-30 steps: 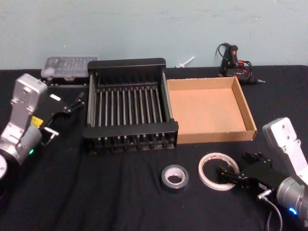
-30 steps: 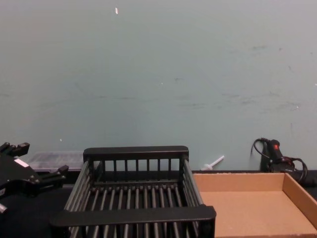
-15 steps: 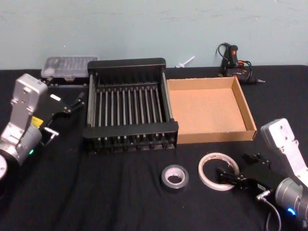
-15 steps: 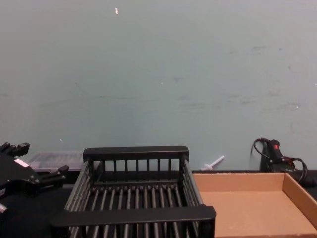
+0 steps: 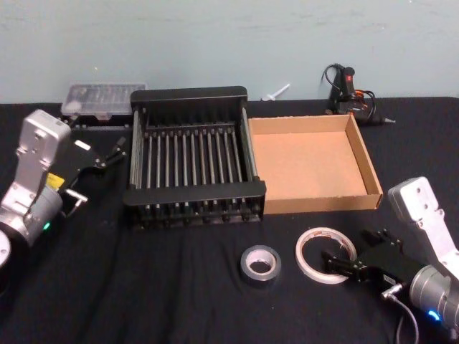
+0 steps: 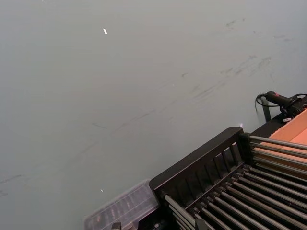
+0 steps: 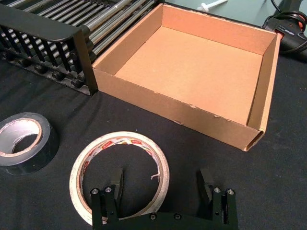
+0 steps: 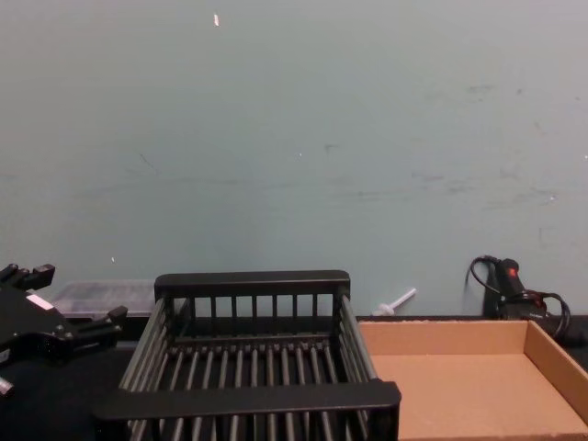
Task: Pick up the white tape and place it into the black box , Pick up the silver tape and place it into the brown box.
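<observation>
Two boxes sit side by side on the black tabletop [image 5: 179, 287], touching along one wall: the black box [image 5: 192, 158] on the left and the brown box [image 5: 308, 163] on the right. Both hold nothing; the black box shows bare slatted bars on its floor, and the brown box shows a plain tan floor inside low walls.

Beyond the black box's far left corner lies a clear plastic case [image 5: 104, 99], and past the brown box's far right corner, against the wall, rests a black glue gun [image 5: 348, 89] with its cord.

Left of the black box, the left claw [image 5: 118, 148] hangs above the tabletop, pointing toward the box's left side, holding nothing; its fingers are wide apart.

Near the front edge, on the right, the right claw [image 7: 164, 184] is low over the tabletop with its jaws spread wide and nothing gripped. Its left finger [image 7: 116, 182] is over the hole of the white tape [image 7: 122, 170], and its right finger [image 7: 207, 184] is outside the ring on the right, so the roll's right-hand rim lies between them.

The white tape lies flat on the tabletop, in front of the brown box and apart from it. Just left of it, not touching, the silver tape [image 5: 259, 264] also lies flat, in front of the black box's near right corner.
</observation>
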Available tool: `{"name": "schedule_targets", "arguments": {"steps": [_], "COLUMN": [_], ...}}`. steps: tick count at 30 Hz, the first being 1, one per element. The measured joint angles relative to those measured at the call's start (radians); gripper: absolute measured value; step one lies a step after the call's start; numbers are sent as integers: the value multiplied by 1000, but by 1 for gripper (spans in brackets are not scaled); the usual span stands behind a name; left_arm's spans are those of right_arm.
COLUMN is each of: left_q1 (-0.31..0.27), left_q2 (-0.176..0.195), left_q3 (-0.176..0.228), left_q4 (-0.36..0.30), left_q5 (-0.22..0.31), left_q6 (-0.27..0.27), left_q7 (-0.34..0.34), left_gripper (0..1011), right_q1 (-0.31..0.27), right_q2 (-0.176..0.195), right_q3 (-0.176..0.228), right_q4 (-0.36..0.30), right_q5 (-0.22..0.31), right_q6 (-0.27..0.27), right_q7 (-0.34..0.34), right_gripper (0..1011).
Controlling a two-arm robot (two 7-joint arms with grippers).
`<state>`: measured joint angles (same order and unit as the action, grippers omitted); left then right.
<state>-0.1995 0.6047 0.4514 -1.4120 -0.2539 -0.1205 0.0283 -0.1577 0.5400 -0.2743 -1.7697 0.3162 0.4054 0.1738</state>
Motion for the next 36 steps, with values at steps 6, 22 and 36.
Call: {"name": "schedule_targets", "arguments": {"steps": [6,22,36], "left_q1": [0,0,0], "left_q2": [0,0,0], "left_q3": [0,0,0], "left_q4": [0,0,0], "left_q5": [0,0,0], "left_q6": [0,0,0], "left_q7": [0,0,0], "left_gripper": [1001,1001,1001], "right_q1": [0,0,0], "right_q2": [1,2,2], "right_q3": [-1,-2,-2], "right_q4": [0,0,0], "right_q5": [0,1,2], "right_q6": [-1,-2,-2], "right_q7": [-1,-2,-3], "right_gripper": [953,481,99]}}
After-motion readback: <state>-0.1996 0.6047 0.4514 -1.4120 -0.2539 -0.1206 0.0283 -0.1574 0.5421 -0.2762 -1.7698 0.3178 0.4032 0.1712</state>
